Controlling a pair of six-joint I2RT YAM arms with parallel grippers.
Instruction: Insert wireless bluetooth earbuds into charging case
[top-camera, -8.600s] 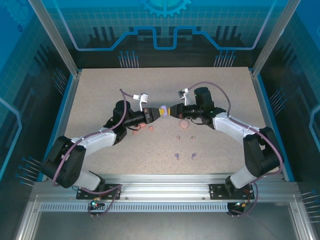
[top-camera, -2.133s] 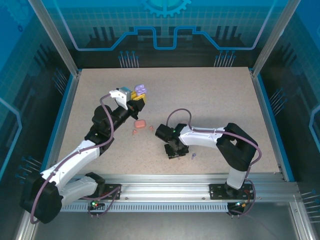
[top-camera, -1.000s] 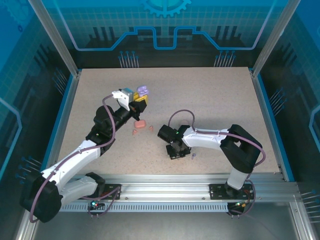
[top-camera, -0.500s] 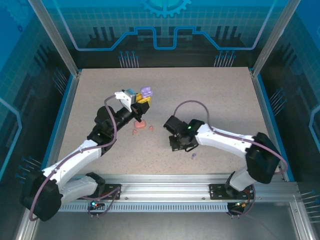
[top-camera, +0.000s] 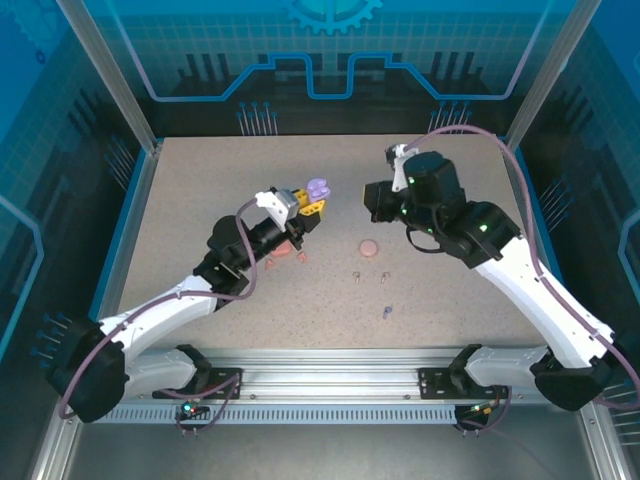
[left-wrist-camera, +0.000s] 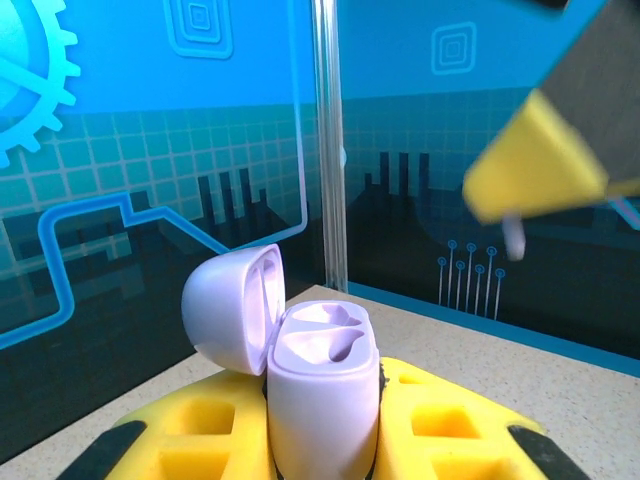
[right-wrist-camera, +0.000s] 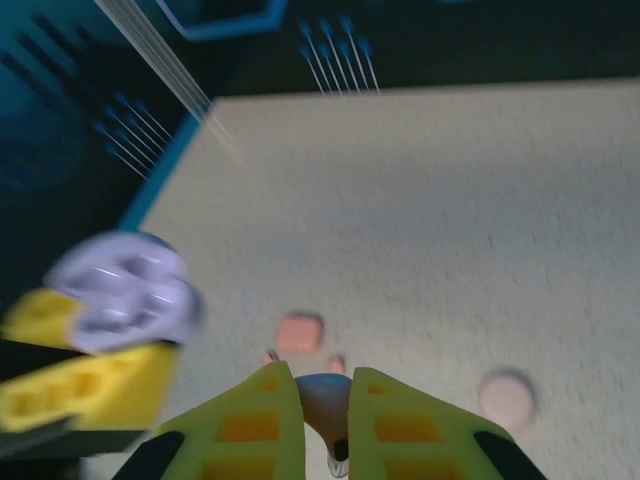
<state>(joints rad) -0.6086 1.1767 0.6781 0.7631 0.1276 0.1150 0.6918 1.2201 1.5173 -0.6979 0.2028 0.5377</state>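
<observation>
My left gripper (top-camera: 308, 203) is shut on an open purple charging case (top-camera: 318, 189) and holds it upright above the table. In the left wrist view the case (left-wrist-camera: 320, 395) has its lid (left-wrist-camera: 232, 310) flipped left and both sockets empty. My right gripper (right-wrist-camera: 325, 388) is shut on a purple earbud (right-wrist-camera: 327, 400), stem pointing down. It hovers in the air to the right of the case (right-wrist-camera: 120, 290), apart from it. The right gripper's yellow finger (left-wrist-camera: 535, 170) shows at the upper right of the left wrist view. Another purple earbud (top-camera: 386, 313) lies on the table.
On the table lie a coral case (top-camera: 284, 252) with two coral buds (top-camera: 302, 257) beside it, a round pink case (top-camera: 369, 247), and two pale pink buds (top-camera: 356, 276) in front of it. Blue walls and metal posts close in the table.
My right arm has lifted off the table with the purple earbud and swung up and back toward the case. My left arm has carried the case to the right.
</observation>
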